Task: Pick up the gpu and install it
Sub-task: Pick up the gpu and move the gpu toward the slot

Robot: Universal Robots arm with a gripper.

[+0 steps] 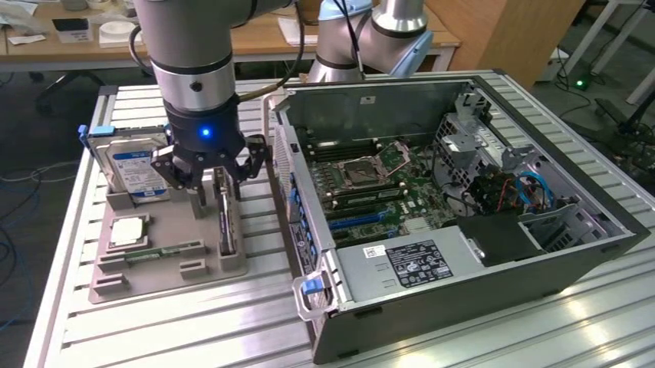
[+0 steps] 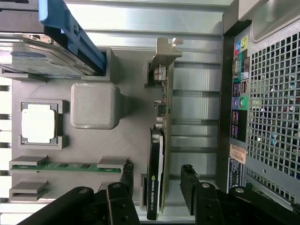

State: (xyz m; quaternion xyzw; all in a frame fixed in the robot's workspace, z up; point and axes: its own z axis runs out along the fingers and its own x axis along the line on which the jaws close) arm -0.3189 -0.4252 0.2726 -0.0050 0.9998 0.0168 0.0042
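Gripper (image 1: 220,192) hangs open astride gpu (image 1: 225,228), one finger each side, no grip yet. Card stands on edge in grey holder (image 1: 169,257) beside PC case (image 1: 461,287); pickup & install both undone.

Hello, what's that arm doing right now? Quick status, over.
Gripper open, straddling the gpu, not touching it. Card on edge in the grey tray, not lifted. Nothing in the way.
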